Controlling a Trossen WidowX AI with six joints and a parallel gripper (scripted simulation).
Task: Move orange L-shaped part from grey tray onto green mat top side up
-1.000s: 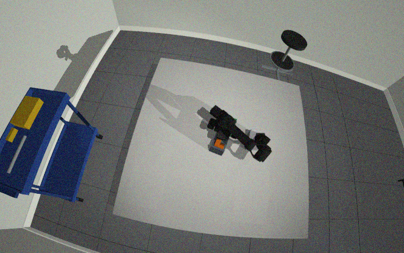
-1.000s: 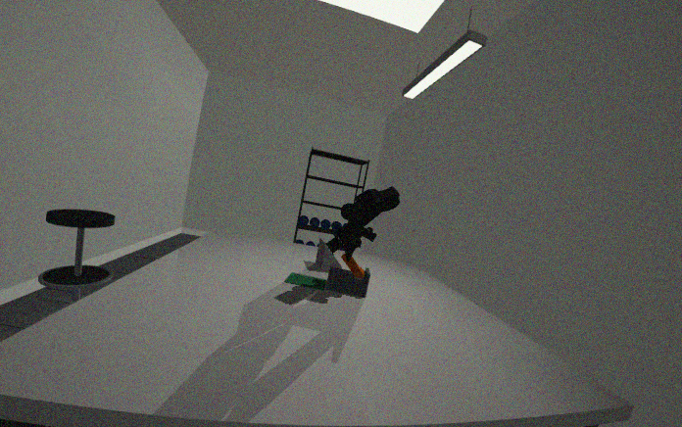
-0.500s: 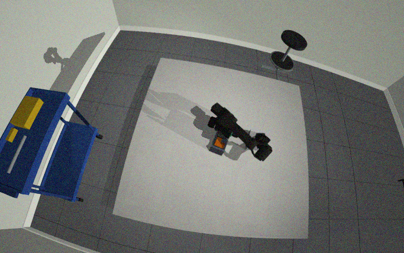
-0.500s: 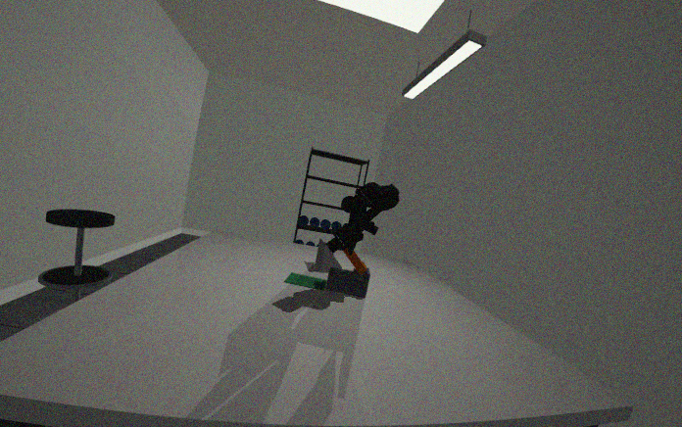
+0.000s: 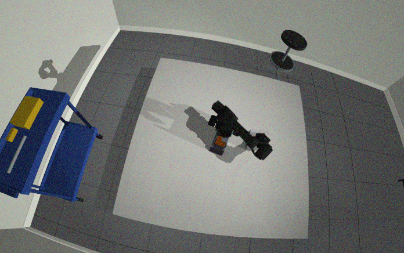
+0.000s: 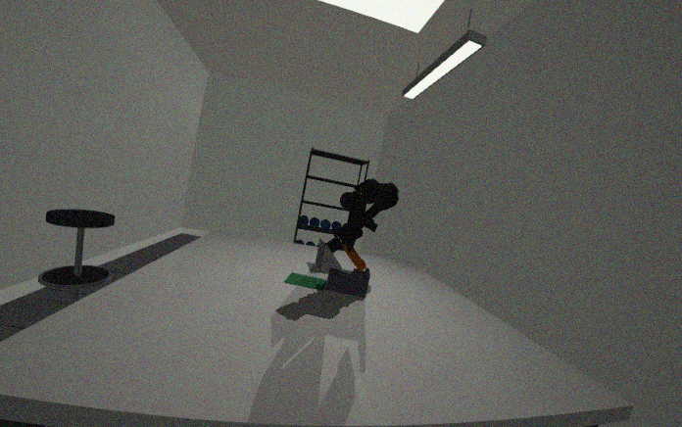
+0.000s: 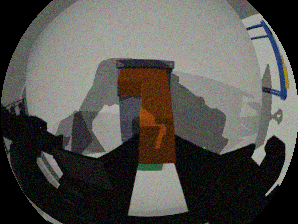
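Clamping the part's [image 6: 355, 258] raised end, the gripper [image 6: 345, 246] holds it slanted above the tray [image 6: 346, 282], long axis running from eleven down to five. It is a matte orange slab, the tray a dull grey block, with the flat green mat [image 6: 305, 280] at the tray's nine o'clock.

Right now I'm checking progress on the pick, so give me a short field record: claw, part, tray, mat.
claw: shut on the orange part's raised end
orange part: tilted steeply, upper end in the claw, lower end at the tray
grey tray: on the table, beneath the part
green mat: beside the tray, nothing on it
stage: lifting out, not yet placed
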